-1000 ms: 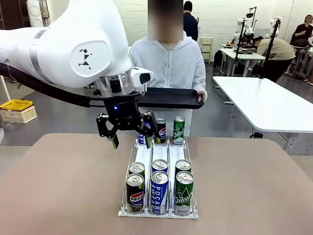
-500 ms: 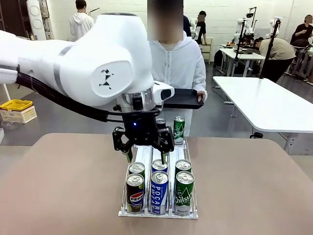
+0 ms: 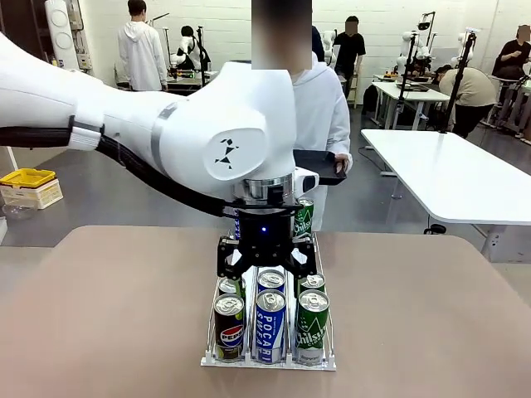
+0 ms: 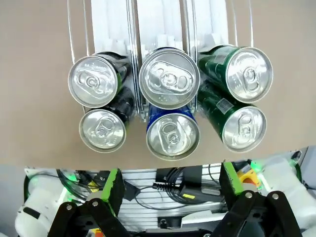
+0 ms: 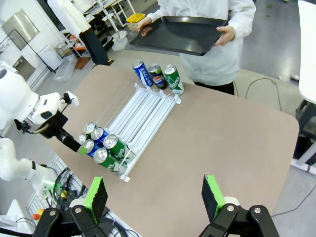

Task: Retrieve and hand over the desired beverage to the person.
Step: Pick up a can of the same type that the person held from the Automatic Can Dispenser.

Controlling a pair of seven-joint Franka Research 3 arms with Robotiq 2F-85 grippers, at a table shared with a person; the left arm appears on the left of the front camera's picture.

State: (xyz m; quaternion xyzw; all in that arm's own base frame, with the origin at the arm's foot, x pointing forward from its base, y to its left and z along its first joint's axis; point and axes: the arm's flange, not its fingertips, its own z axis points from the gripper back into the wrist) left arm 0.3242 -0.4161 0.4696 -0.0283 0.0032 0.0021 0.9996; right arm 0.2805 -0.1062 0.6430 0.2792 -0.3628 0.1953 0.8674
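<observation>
Drink cans stand in a clear three-lane rack (image 3: 269,363). At its near end are two black Pepsi cans (image 3: 229,327), two blue Pocari Sweat cans (image 3: 270,323) and two green Chilsung cans (image 3: 312,327). Three more cans (image 5: 158,75) stand at the far end. My left gripper (image 3: 265,272) hangs open just above the near cans, over the middle blue lane (image 4: 169,80), holding nothing. Its green pads (image 4: 114,184) frame the wrist view. My right gripper (image 5: 154,197) is open and empty, high above the table. The person (image 3: 319,108) in white stands at the far side.
The person holds a black tray (image 5: 182,33) level with both hands just beyond the far table edge. The brown tabletop (image 3: 108,315) is bare left and right of the rack. A white table (image 3: 448,174) stands off to the right, and other people work farther back.
My left arm has swung right from beside the rack's far end and come down over the near cans. Its jaws have stayed open. The tray has not moved.
</observation>
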